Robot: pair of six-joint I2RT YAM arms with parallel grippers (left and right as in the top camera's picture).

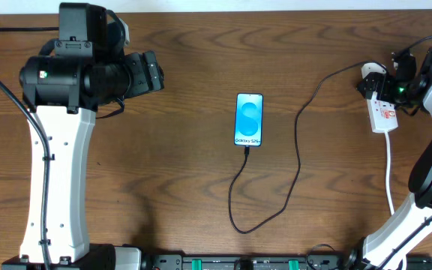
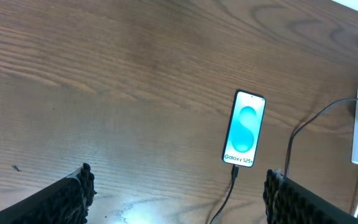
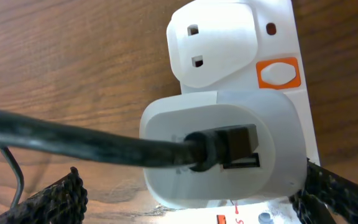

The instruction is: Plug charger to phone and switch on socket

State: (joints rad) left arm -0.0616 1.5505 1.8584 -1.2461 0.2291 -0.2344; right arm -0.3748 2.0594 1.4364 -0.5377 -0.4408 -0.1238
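At far left: left pincer (image 2: 178, 196) apart, empty, over counter (image 1: 163, 165). Centre: phone (image 1: 249, 120), charger (image 1: 298, 150) tip at its lower edge. Right: right pincer (image 3: 191, 196) apart, straddling adapter (image 3: 222, 155) on socket (image 1: 383, 112). Risk: finger shoves adapter, missing orange switch (image 3: 279, 73).

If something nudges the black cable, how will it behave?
Likely floppy: the cable lies in a loose loop. Probably light, being thin. Pushing it may tug the phone, since its tip meets the phone's bottom edge.

Dark brown wood-grain table (image 1: 178, 165), soft glare patch (image 2: 127, 212) on the boards; pale strip (image 1: 313, 4) along far edge.
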